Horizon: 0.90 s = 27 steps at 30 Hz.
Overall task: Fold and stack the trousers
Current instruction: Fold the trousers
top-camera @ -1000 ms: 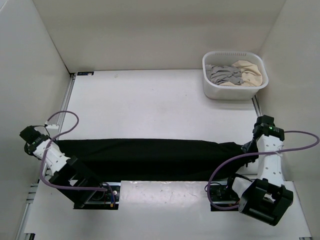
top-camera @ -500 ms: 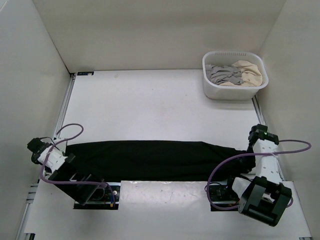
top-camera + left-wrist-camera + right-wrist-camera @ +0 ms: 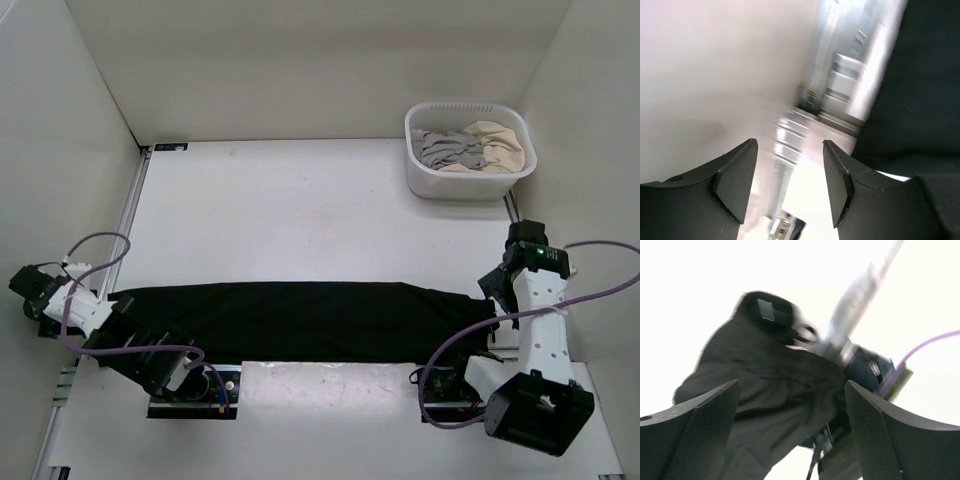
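Both wrist views are smeared by motion blur. From above, the right arm (image 3: 537,325) partly covers the trousers' (image 3: 300,320) 3 o'clock end.

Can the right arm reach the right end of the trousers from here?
Probably yes: the right pincer hangs open close over that end of the trousers, with nothing between them.

left arm (image 3: 88,312) and right arm (image 3: 540,325) either side of the silver plate (image 3: 330,378): white shells, black joints, black bases, purple cable (image 3: 100,236) looping off each. green LED (image 3: 541,254) on right wrist. left gripper (image 3: 789,142) and right gripper (image 3: 791,383): matte black wedge fingers
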Tool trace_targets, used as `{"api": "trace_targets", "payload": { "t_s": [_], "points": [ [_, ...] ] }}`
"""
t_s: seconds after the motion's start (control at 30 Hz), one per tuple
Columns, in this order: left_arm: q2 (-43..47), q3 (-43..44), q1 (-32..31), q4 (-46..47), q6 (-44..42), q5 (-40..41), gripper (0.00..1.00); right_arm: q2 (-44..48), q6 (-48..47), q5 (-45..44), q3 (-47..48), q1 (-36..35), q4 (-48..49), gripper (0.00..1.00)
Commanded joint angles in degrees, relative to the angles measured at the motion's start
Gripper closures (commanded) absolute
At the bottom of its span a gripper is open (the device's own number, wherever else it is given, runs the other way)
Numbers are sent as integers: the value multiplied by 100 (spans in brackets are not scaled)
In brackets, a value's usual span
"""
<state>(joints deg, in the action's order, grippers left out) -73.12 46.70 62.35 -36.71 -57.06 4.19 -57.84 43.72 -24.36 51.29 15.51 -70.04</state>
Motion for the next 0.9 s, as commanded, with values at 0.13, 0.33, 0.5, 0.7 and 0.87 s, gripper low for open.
{"api": "trace_targets", "payload": {
  "t_s": [0.13,0.33,0.5,0.7,0.87],
  "points": [
    [307,543,-810,-205,204,-569,32,-402,-594,-532,610,-2005,431,12],
    [711,-19,-1408,-372,11,-637,31,-868,-1173,366,295,-3510,1168,17],
    [546,-793,-2462,-197,316,18,31,-1421,-857,1432,-619,-3449,1747,34],
    [-219,-1110,-2595,338,783,275,32,-2230,-962,1715,-1138,-3265,2178,37],
    [-1000,-1164,-3070,840,1135,513,33,-3116,-962,1312,-937,-2475,2731,37]
  ]
}}
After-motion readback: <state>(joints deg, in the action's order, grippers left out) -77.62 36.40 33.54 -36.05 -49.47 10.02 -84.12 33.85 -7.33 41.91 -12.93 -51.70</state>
